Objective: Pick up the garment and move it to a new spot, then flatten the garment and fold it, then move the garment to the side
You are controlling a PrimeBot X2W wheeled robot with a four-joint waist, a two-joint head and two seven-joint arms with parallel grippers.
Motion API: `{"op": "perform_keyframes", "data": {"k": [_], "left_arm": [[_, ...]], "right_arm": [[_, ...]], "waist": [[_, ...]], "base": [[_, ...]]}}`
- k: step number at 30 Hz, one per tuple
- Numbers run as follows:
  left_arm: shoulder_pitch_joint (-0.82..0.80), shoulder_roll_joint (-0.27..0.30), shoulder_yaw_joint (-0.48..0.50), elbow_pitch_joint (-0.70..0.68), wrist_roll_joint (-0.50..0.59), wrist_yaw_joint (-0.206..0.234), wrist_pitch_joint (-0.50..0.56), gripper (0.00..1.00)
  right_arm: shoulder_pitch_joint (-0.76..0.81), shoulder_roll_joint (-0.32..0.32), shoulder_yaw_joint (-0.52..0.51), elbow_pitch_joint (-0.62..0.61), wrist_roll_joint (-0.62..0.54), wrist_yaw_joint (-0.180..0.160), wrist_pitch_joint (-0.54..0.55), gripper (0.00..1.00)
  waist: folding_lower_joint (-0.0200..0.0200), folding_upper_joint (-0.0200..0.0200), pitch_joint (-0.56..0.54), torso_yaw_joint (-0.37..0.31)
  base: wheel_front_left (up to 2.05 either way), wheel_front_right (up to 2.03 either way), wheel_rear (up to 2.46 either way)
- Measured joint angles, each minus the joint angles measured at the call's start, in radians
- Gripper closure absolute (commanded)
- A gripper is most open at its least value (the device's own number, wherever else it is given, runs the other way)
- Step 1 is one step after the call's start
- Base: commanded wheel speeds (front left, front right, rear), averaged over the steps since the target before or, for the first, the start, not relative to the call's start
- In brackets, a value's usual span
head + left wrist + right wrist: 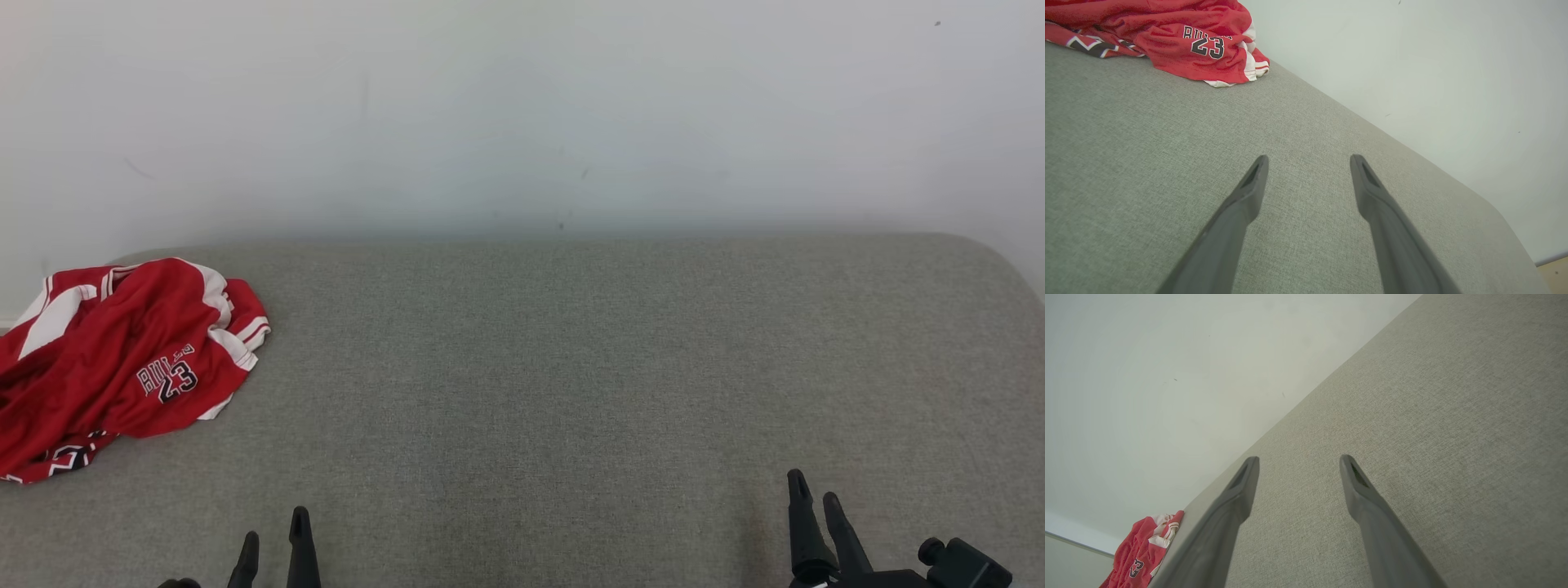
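Observation:
The garment (122,359) is a red jersey with white trim and the number 23, lying crumpled at the far left of the grey padded surface. It also appears at the top left of the left wrist view as the garment (1180,41), and small at the bottom left of the right wrist view as the garment (1143,555). My left gripper (275,527) stands open at the lower left, well short of the jersey, empty. My right gripper (814,486) is open at the lower right, far from the cloth. Both wrist views show spread fingers: left gripper (1309,160), right gripper (1298,460).
The grey fabric surface (571,367) stretches wide, with rounded far corners. A pale wall (522,114) rises directly behind its back edge. A strip of wooden floor (1553,271) shows past the surface's corner.

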Motion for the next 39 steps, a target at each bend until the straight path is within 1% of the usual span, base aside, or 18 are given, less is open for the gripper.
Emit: {"op": "perform_keyframes", "data": {"k": [2,6,9,28,39], "left_arm": [[-0.001,0.000,-0.003,-0.001,0.011,0.000,-0.003,0.00],[-0.003,0.008,-0.014,-0.002,0.072,0.000,-0.013,0.00],[-0.004,0.010,-0.021,-0.002,0.113,0.009,-0.021,0.00],[-0.003,0.005,-0.035,0.012,0.263,0.015,-0.068,0.00],[-0.003,0.005,-0.042,0.025,0.353,0.018,-0.091,0.00]], "right_arm": [[0.001,0.000,-0.002,0.000,-0.013,0.000,-0.003,0.00],[0.003,0.000,-0.012,0.004,-0.063,0.000,-0.013,0.00],[0.005,0.000,-0.014,0.006,-0.092,0.001,-0.022,0.00],[0.020,0.000,-0.017,0.021,-0.297,0.001,-0.057,0.00],[0.030,-0.001,-0.016,0.019,-0.390,0.002,-0.069,0.00]], "waist": [[0.0000,0.0000,-0.001,0.000],[0.0000,0.0000,-0.003,0.001],[0.0000,0.0000,-0.004,0.001],[0.0001,0.0000,-0.017,0.003],[0.0001,0.0000,-0.023,0.004]], "base": [[0.00,0.00,0.00],[0.00,0.00,0.00],[0.00,0.00,0.00],[0.00,0.00,0.00],[0.00,0.00,0.00]]}}
